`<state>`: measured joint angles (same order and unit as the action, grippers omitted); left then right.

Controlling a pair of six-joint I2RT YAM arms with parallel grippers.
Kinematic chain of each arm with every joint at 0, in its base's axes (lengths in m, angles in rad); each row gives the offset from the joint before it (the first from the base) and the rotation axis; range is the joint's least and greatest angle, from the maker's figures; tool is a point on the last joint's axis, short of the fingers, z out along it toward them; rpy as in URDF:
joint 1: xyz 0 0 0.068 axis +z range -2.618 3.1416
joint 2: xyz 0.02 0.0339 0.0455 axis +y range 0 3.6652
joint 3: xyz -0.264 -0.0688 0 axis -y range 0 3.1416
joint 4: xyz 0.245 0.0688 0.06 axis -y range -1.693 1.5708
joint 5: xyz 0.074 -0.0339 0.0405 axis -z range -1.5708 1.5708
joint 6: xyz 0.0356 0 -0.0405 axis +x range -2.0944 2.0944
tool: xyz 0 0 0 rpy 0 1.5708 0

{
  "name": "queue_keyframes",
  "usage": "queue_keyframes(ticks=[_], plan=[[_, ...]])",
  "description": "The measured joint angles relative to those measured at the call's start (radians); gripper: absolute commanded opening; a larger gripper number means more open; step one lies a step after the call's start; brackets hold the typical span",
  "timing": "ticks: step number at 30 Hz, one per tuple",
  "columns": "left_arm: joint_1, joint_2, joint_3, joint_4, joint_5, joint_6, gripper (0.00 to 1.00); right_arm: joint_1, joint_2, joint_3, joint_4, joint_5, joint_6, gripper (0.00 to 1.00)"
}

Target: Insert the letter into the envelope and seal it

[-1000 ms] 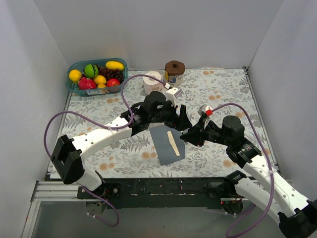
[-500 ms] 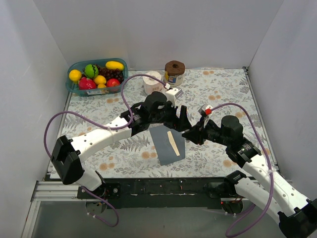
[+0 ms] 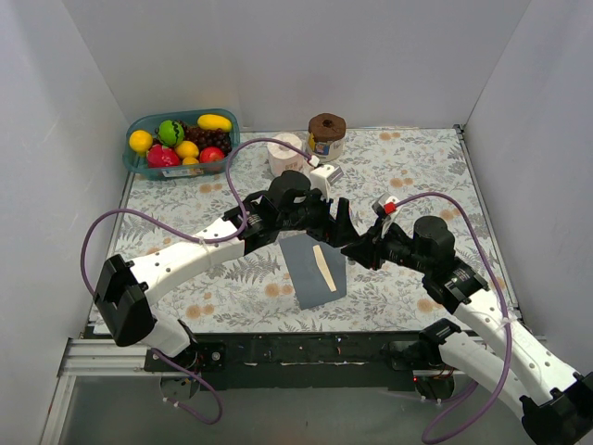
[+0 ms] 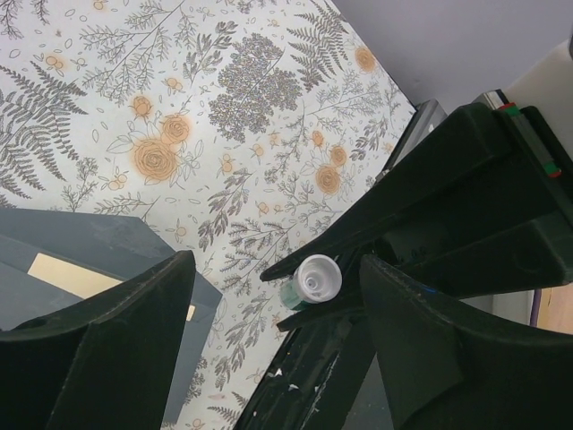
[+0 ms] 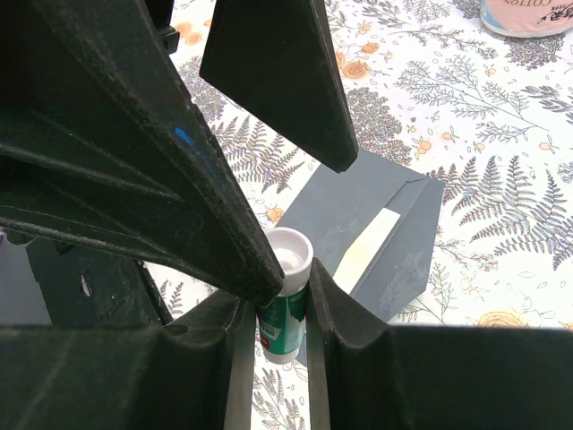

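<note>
1. The flat dark slate-grey paper envelope (image 3: 309,281) lies on the floral-patterned desk (image 3: 417,167), close to the middle of the near edge.
2. The cream-tan card letter (image 3: 321,267) sits in the envelope. Only a narrow strip of it shows between the grey paper layers, on the side toward the right edge of the desk.
3. The left pincer (image 4: 276,260) is released, with its jaws spread wide. It hangs over the far end of the envelope and grasps nothing.
4. The right pincer (image 5: 279,312) is clenched on a small green glue stick with a white cap (image 5: 288,258). The stick stands upright between the fingers, cap uppermost.
5. The right pincer is just beside the envelope's far right corner. In the left wrist view the glue stick appears between the left pincer's spread fingers (image 4: 116,349). Whether they touch cannot be told.
6. A teal plastic tub of toy fruit (image 3: 181,139) stands at the far left corner. A white paper roll (image 3: 287,153) and a brown-topped round container (image 3: 326,133) stand near the middle of the far edge.
</note>
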<state>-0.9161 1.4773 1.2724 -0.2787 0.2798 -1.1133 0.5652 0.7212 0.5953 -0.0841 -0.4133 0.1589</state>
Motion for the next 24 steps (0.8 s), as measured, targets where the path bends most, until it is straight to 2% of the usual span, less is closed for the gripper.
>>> queue_keyframes(ticks=[6,14,24], plan=[[0.005,0.000,0.000,0.002,0.036,0.008,0.70,0.003,-0.002,0.000,-0.006,0.001,0.000,0.01],[0.006,0.000,0.000,0.001,0.085,0.026,0.61,0.006,-0.003,0.000,-0.043,0.037,-0.004,0.01],[-0.024,0.009,-0.002,-0.050,0.192,0.045,0.61,0.005,0.000,0.000,-0.045,0.106,-0.005,0.01]])
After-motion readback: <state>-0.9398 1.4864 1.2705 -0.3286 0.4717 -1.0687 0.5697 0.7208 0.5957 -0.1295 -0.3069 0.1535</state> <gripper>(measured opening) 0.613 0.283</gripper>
